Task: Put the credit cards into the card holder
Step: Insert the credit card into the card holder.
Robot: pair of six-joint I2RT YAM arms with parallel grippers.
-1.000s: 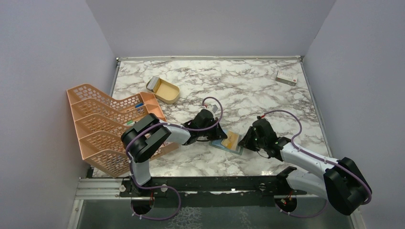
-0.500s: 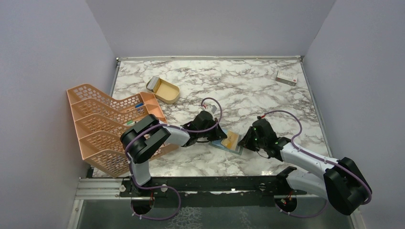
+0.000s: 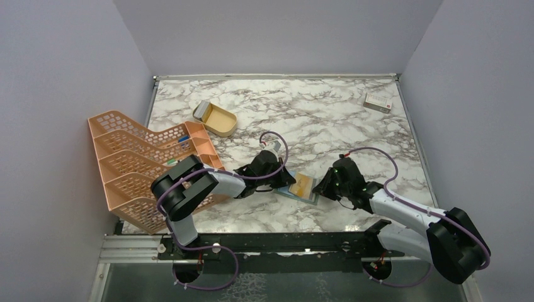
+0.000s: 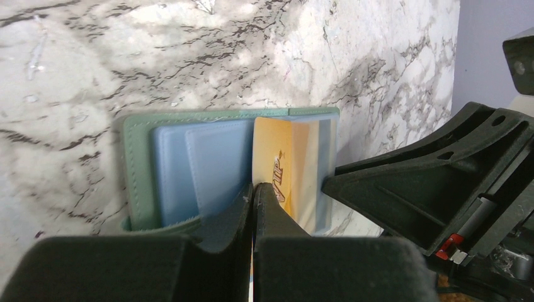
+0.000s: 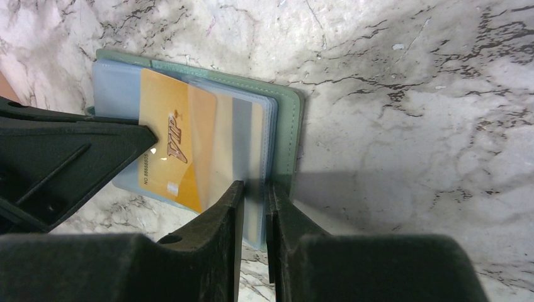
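One card in view: credit card, tan-orange, lies across the inner faces of the card holder; end toward the right side tucked under a clear sleeve, other end bare; no second card made out.
Card holder: lies open and flat on the bench, pale blue sleeves up, grey-green border showing round them.
Left claw: pressed fully together, no gap; tips sit at the card's bare edge, bearing on it rather than pinching it; nothing visibly gripped.
Why so: reads as a closed wedge meant to nudge the card sideways, deeper into its sleeve.
Right claw: closed to a thin slit, planted on the sleeve stack at the holder's opposite side, just beside the card's tucked end; seemingly nips the sleeve edge, though not certain.
Why so: likely stops the holder sliding while the card gets pushed toward it.
Card to claws: touches the left tips, ends just short of the right ones, sits between both.
Step in hand: judged as insertion partly done, card not yet fully seated.
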